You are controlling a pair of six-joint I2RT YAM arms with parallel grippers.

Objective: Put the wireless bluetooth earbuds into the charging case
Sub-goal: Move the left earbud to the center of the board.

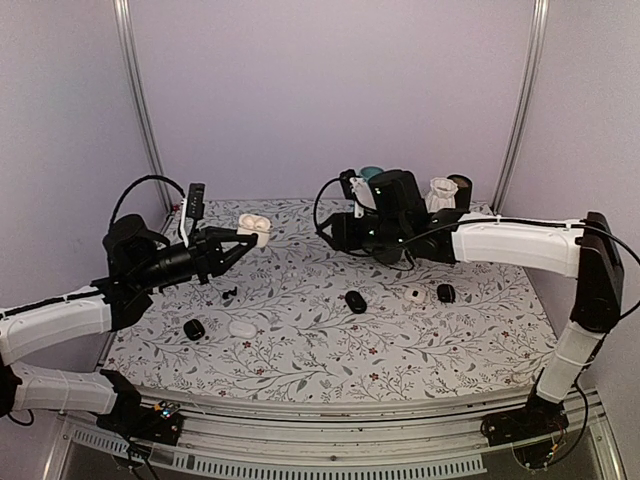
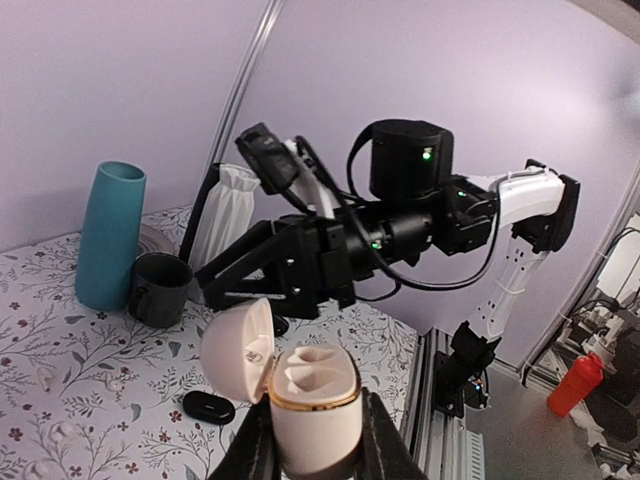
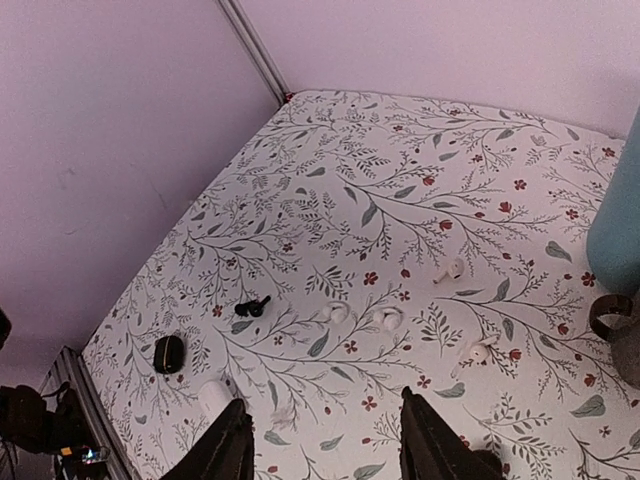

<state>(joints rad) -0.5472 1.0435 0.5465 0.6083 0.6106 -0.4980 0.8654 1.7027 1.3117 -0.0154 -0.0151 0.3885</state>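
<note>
The right gripper (image 3: 330, 445) hangs spread and empty above the flowered table (image 1: 330, 350); the left gripper (image 2: 316, 440) clamps the open cream pebble-shaped charging case (image 2: 315, 400) in the air. The tiny glossy black earbuds (image 3: 253, 305) lie together on the table, nearly below the left gripper and leftward of the free right one. The pair lies crosswise; its pointing is too small to tell.

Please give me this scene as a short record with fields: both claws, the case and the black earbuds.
left claw: shut on the charging case, off the table
right claw: open, empty, raised
charging case: cream, lid open, both wells empty
black earbuds: close together on the table, near its left side, no claw at them
</note>
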